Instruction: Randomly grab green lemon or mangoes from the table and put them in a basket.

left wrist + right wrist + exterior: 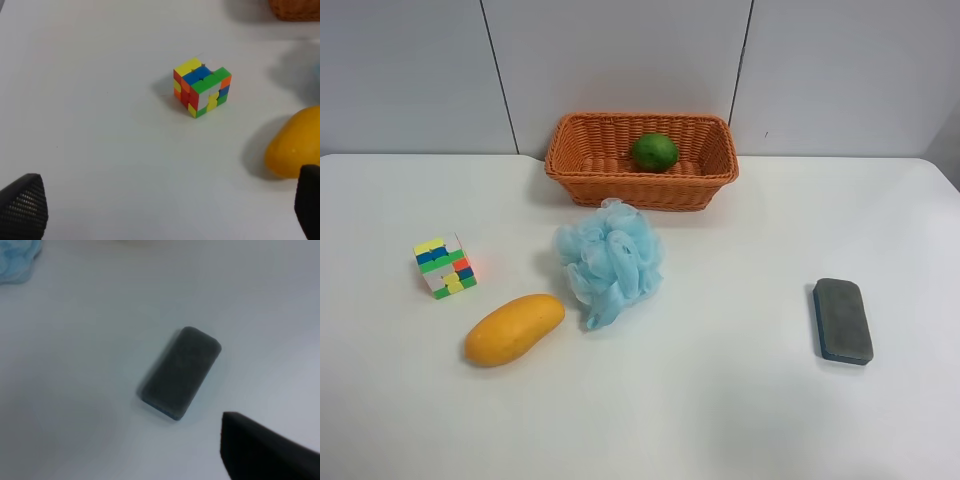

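Left hand (pixel 160 210) spread wide, empty; right hand barely visible.

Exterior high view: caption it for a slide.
Lime already in the basket; mango waits on the table beside a blue sponge.

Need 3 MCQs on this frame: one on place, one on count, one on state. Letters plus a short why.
1. Where is the green lemon?
A) beside the cube B) in the basket C) on the eraser

2. How many fruits lie on the table outside the basket?
A) one B) two C) three

3. The mango is:
A) gripped B) in the basket C) lying free on the table

Key: 1 B, it sits inside the wicker walls. 2 A, only the mango is out. 3 C, no jaws touch it.
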{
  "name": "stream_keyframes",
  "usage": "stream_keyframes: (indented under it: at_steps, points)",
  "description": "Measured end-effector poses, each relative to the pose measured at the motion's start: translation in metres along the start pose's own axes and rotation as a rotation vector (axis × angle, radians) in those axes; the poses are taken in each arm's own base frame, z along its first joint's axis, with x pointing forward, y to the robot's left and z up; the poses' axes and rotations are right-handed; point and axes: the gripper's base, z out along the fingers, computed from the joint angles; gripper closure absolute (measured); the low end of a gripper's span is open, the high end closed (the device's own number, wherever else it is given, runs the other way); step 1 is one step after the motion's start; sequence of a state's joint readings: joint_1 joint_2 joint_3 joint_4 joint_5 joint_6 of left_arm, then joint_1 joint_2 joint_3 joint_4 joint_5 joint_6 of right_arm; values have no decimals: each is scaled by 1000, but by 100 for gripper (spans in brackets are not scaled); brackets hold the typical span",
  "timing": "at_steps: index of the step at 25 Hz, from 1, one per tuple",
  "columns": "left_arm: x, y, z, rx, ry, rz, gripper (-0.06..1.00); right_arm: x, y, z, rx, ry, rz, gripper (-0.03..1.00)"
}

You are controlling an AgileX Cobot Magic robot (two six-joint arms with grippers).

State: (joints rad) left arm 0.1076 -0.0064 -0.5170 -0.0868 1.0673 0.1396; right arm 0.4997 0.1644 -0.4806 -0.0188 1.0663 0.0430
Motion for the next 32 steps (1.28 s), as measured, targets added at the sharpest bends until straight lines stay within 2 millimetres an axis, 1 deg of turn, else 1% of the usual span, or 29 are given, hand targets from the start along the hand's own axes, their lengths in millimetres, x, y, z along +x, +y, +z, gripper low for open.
stream_keyframes:
  at_steps: [4, 11, 14, 32]
  points:
    - [0, 0, 0, 0, 0, 0, -5, 1, -1, -2, 50, -16, 39, -2]
    - [0, 0, 0, 0, -1, 0, -5, 13, 0, -19, 257, -160, 176, -2]
    - [0, 0, 0, 0, -1, 0, -5, 14, 0, -21, 323, -175, 217, -2]
    - [0, 0, 0, 0, -1, 0, -5, 14, 1, -21, 339, -175, 227, -2]
